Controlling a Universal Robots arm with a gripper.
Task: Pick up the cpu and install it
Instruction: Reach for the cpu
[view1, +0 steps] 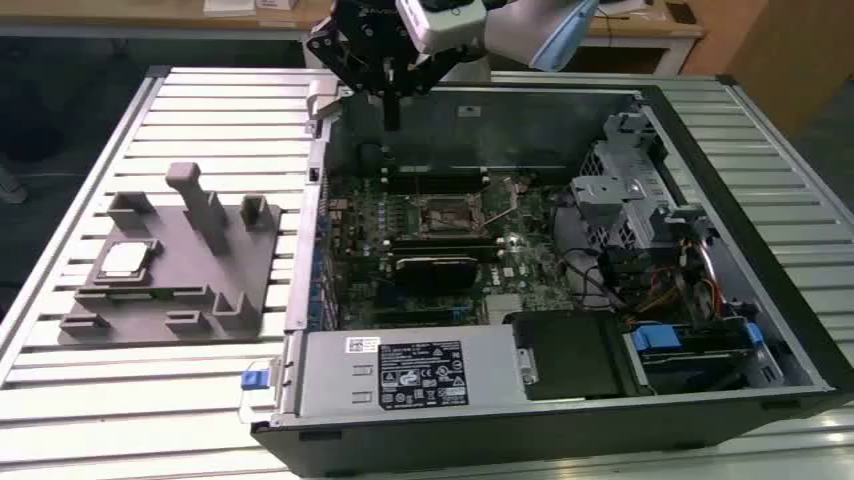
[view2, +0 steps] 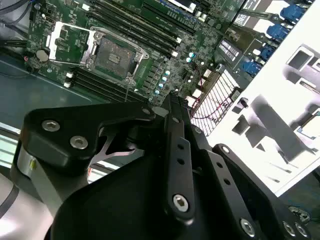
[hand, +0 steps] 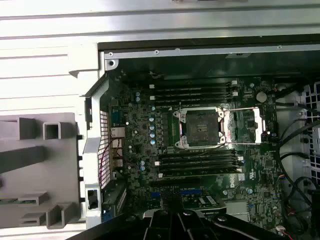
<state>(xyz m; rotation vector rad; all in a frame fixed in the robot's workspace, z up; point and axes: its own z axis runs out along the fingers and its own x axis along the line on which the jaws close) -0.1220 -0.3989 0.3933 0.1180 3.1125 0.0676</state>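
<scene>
The black linkage-fingered tool (view1: 391, 122) is seen clenched on nothing, hung over the far wall of the open black computer case (view1: 747, 200), above the green motherboard (view1: 534, 270). The black-framed square socket (hand: 201, 128) is shown empty with its metal frame swung open, so neither pick-up nor installation is judged done. The small flat silvery-grey cpu (view1: 123, 260) is seen lying on the grey moulded fixture (view1: 200, 300) on the slatted surface (view1: 200, 110), outside the case, well apart from the tool toward the exterior view's left.
</scene>
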